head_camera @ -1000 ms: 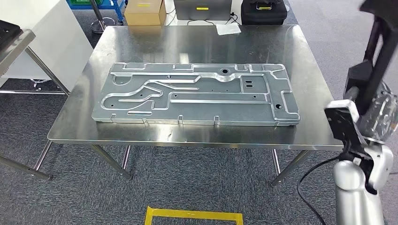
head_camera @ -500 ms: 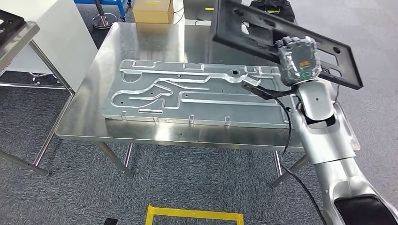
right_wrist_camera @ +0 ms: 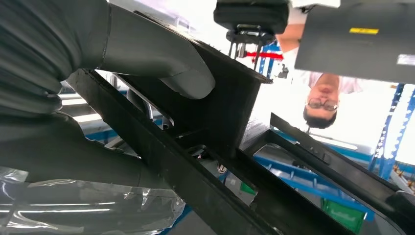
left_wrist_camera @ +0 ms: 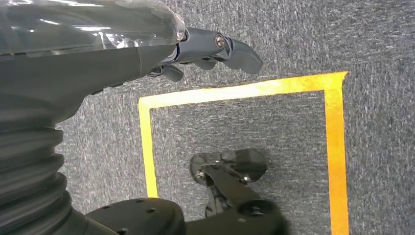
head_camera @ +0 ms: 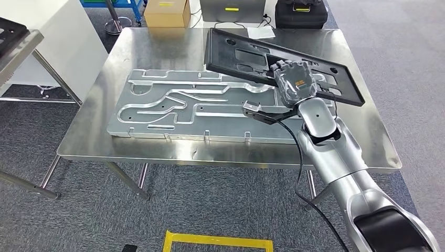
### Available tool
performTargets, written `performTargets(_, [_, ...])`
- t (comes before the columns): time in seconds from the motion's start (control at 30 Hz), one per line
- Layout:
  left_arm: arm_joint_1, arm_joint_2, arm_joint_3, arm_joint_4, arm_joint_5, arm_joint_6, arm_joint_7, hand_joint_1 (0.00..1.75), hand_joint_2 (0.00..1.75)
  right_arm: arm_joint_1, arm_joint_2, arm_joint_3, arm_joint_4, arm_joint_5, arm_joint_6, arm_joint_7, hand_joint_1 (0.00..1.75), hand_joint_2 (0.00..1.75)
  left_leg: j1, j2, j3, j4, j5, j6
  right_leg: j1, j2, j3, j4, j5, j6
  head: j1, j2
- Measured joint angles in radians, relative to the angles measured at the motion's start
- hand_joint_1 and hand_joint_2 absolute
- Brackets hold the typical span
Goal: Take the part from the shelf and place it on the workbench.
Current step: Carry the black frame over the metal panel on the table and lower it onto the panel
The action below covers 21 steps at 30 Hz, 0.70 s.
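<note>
Head view: right robot hand (head_camera: 295, 80) clamped on black part (head_camera: 246, 50), held tilted above steel surface (head_camera: 362, 131) and over the grey metal panel (head_camera: 210, 107) lying flat there. Grey carpet (head_camera: 210, 210) below, yellow tape (head_camera: 218, 241) marked on it, cardboard box (head_camera: 167, 12) beyond the far edge.

Left wrist view: left robot hand (left_wrist_camera: 210, 49) hung over carpet, fingers loosely apart, holding nothing.

Right wrist view: thumb (right_wrist_camera: 161, 58) pressed on the black part's edge; blue racking (right_wrist_camera: 391, 122) behind.

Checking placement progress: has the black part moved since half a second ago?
Yes. The black part, held by the right hand, has come lower and leftward over the grey plate.
</note>
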Motion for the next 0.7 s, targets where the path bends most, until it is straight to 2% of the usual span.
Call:
performTargets(0.03, [0.001,0.000,0.000,0.000,0.003,0.000,0.000,0.00,1.75,0.004,0.003,0.002,0.006,-0.004,-0.002,0.000,1.75,1.75,0.003,0.001,-0.023,0.039,-0.004,-0.002,0.000,0.001,0.004,0.001,-0.005,0.000,0.000,0.000])
performTargets(0.07, [0.002,0.001,0.000,0.000,0.005,0.000,0.000,0.00,1.75,0.009,0.006,0.004,0.012,-0.008,-0.004,0.000,1.75,1.75,0.005,0.002,-0.027,0.039,0.012,-0.004,0.000,0.001,0.009,0.002,-0.010,0.002,0.000,0.000])
performTargets(0.1, [0.003,0.001,0.000,0.000,0.006,0.000,-0.001,0.00,1.75,0.014,0.008,0.005,0.018,-0.012,-0.007,0.001,1.75,1.75,0.006,0.002,-0.010,-0.004,0.047,-0.004,-0.002,0.002,0.018,0.002,-0.017,0.005,0.000,0.000])
performTargets(0.13, [0.004,0.002,0.000,0.000,0.006,0.000,-0.002,0.00,1.75,0.018,0.011,0.006,0.023,-0.015,-0.011,0.003,1.75,1.75,0.007,0.003,0.021,-0.076,0.090,-0.004,-0.003,0.002,0.027,0.003,-0.023,0.009,0.000,0.000])
performTargets(0.17, [0.004,0.002,-0.001,0.000,0.005,-0.001,-0.004,0.00,1.75,0.021,0.013,0.007,0.029,-0.016,-0.017,0.006,1.75,1.75,0.006,0.004,0.055,-0.146,0.117,-0.002,-0.003,0.002,0.036,0.002,-0.030,0.015,-0.001,0.000])
performTargets(0.2, [0.003,0.002,-0.002,0.000,0.004,-0.002,-0.007,0.00,1.75,0.023,0.015,0.007,0.036,-0.018,-0.025,0.010,1.75,1.75,0.003,0.004,0.084,-0.202,0.131,0.002,-0.003,0.002,0.042,0.001,-0.035,0.021,-0.002,0.000])
performTargets(0.23, [0.002,0.002,-0.002,0.000,0.003,-0.004,-0.008,0.00,1.75,0.025,0.017,0.007,0.042,-0.018,-0.031,0.012,1.75,1.75,0.001,0.003,0.100,-0.234,0.130,0.007,-0.002,0.002,0.046,-0.002,-0.038,0.028,-0.002,0.000])
performTargets(0.33, [0.001,0.001,-0.004,0.000,0.003,-0.008,-0.008,0.00,1.75,0.037,0.025,0.008,0.066,-0.016,-0.042,0.014,1.75,1.75,0.000,0.001,0.121,-0.256,0.111,0.029,0.000,0.002,0.055,-0.003,-0.038,0.047,-0.001,0.000])
performTargets(0.37, [0.001,-0.001,-0.004,0.000,0.003,-0.007,-0.008,0.00,1.75,0.040,0.027,0.008,0.074,-0.015,-0.044,0.015,1.75,1.75,0.001,0.000,0.130,-0.261,0.107,0.037,-0.001,0.002,0.050,0.013,-0.038,0.051,0.000,0.000])
performTargets(0.4, [0.001,-0.002,-0.005,0.000,0.003,-0.007,-0.007,0.00,1.75,0.041,0.031,0.008,0.083,-0.014,-0.047,0.015,1.75,1.75,0.001,0.000,0.140,-0.264,0.103,0.043,-0.002,0.002,0.031,0.046,-0.044,0.053,0.000,0.000])
performTargets(0.43, [0.000,-0.002,-0.006,0.000,0.004,-0.005,-0.007,0.00,1.75,0.043,0.034,0.008,0.093,-0.013,-0.051,0.016,1.75,1.75,0.001,0.000,0.150,-0.266,0.098,0.049,-0.001,0.002,-0.003,0.100,-0.054,0.055,0.001,0.000])
performTargets(0.5, [-0.001,-0.003,-0.010,0.000,0.005,-0.002,-0.007,0.00,1.75,0.050,0.039,0.009,0.114,-0.012,-0.056,0.017,1.75,1.75,-0.003,-0.001,0.170,-0.267,0.080,0.057,0.001,0.002,-0.095,0.226,-0.091,0.054,0.002,0.000])
performTargets(0.53, [0.000,-0.004,-0.012,0.000,0.006,0.000,-0.007,0.00,1.75,0.057,0.040,0.009,0.124,-0.012,-0.057,0.017,1.75,1.75,-0.006,-0.003,0.184,-0.267,0.070,0.059,0.003,0.002,-0.134,0.265,-0.108,0.052,0.002,0.000])
performTargets(0.57, [0.001,-0.004,-0.015,0.000,0.006,0.002,-0.006,0.00,1.75,0.062,0.041,0.010,0.133,-0.011,-0.057,0.017,1.75,1.75,-0.009,-0.006,0.200,-0.267,0.058,0.060,0.006,0.002,-0.159,0.272,-0.113,0.048,0.002,0.000])
performTargets(0.6, [0.003,-0.005,-0.018,0.000,0.006,0.004,-0.005,0.00,1.75,0.066,0.041,0.010,0.141,-0.011,-0.057,0.017,1.75,1.75,-0.012,-0.009,0.218,-0.267,0.046,0.060,0.010,0.002,-0.168,0.245,-0.101,0.041,0.002,0.000])
performTargets(0.63, [0.004,-0.005,-0.020,0.000,0.006,0.007,-0.003,0.00,1.75,0.068,0.043,0.010,0.149,-0.010,-0.058,0.017,1.75,1.75,-0.016,-0.011,0.238,-0.267,0.032,0.059,0.016,0.003,-0.166,0.190,-0.063,0.028,0.002,0.000])
performTargets(0.7, [0.005,-0.012,-0.025,0.000,0.007,0.014,0.002,0.00,1.75,0.069,0.044,0.010,0.166,-0.009,-0.061,0.018,1.75,1.75,-0.022,-0.015,0.268,-0.265,0.003,0.056,0.034,0.008,-0.155,0.061,0.070,-0.001,-0.001,0.000])
